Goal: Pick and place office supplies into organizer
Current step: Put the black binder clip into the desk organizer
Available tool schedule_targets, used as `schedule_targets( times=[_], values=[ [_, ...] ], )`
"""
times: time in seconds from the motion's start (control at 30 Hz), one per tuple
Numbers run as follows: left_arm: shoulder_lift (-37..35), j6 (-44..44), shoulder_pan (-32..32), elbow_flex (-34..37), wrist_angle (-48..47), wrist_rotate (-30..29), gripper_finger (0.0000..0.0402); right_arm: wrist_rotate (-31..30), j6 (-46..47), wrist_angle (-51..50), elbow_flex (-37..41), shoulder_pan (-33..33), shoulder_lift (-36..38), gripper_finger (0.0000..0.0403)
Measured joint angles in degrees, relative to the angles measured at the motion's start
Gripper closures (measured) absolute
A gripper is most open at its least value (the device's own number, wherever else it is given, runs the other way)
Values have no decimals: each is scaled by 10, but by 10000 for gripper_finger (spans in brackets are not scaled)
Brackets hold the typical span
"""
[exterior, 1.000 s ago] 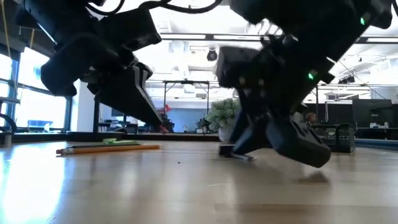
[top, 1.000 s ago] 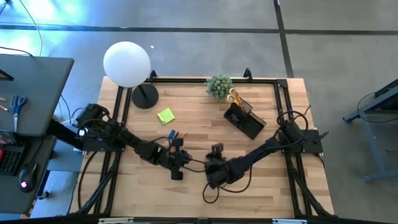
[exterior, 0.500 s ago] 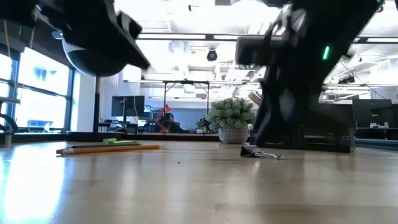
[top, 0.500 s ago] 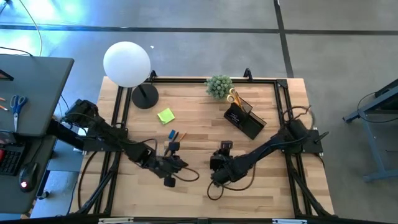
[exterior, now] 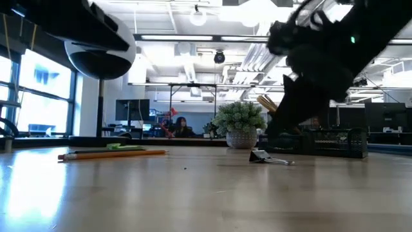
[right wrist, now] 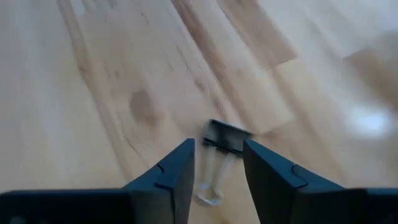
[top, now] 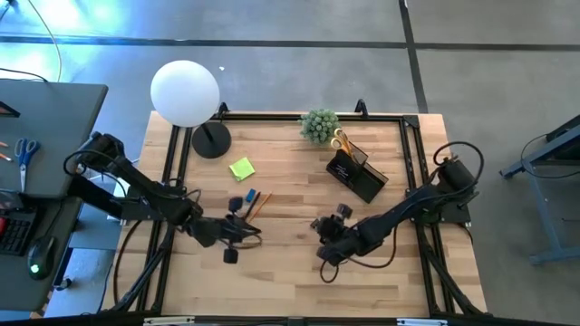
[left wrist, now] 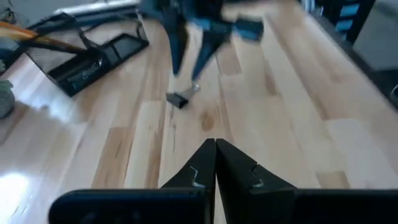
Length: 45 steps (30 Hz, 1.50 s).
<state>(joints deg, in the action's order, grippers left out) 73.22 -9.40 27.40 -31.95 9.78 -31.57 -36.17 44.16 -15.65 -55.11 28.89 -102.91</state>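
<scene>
Your wooden table [top: 290, 272] carries everything. Largest on it: the white globe lamp [top: 185, 92] at the far left corner, its round black base [top: 210, 140] just inside the frame. Your left arm reaches in from the left edge; left gripper [left wrist: 215, 163] hovers over the near-left part of the table, fingers pressed together, nothing between them. Your right arm comes in from the right edge; right gripper [right wrist: 217, 163] is over the middle of the table, fingers spread apart, not pinching anything. The black organizer [top: 355, 174] stands toward the far right, tilted relative to the table edges, with yellow-handled scissors [top: 341, 141] sticking up out of its far end. Small potted plant [top: 318, 125] at the far edge, just beside the organizer. Lime-green sticky-note pad [top: 241, 168] lies left of centre, near the lamp base. Orange pencil [top: 256, 205] lies at left centre, with a small blue block [top: 251, 195] touching or just beside it. Smallest: a dark binder clip [right wrist: 226, 135] lies flat on the wood with its wire handles pointing toward the right gripper's open fingers, and the low view shows it resting on the tabletop.
</scene>
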Motion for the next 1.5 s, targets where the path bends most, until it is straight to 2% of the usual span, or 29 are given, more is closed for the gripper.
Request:
schedule_targets(
  times=[0.17, 0.33, 0.43, 0.57, 0.93, 1.13, 1.23, 1.5],
  values=[
    [-36, 18, 0, 53, 119, 32, 398, 0, 10, 130, 57, -7, 0, 239],
    [-49, 44, -1, 92, 215, 64, 390, 0, 10, 131, 56, -23, -3, 182],
    [-46, 47, 0, 100, 233, 69, 386, 3, 12, 130, 54, -27, -7, 156],
    [-46, 46, 0, 102, 230, 68, 385, 8, 24, 127, 55, -31, -19, 144],
    [-34, 58, -1, 101, 235, 67, 382, -5, 19, 156, 52, -38, -64, 144],
    [-28, 61, 0, 102, 231, 65, 382, -14, 8, 153, 52, -36, -63, 152],
    [-28, 62, 0, 102, 231, 65, 383, -9, 8, 155, 52, -36, -63, 173],
    [-28, 61, 0, 102, 231, 65, 383, -1, 1, 156, 52, -37, -63, 263]
  ],
)
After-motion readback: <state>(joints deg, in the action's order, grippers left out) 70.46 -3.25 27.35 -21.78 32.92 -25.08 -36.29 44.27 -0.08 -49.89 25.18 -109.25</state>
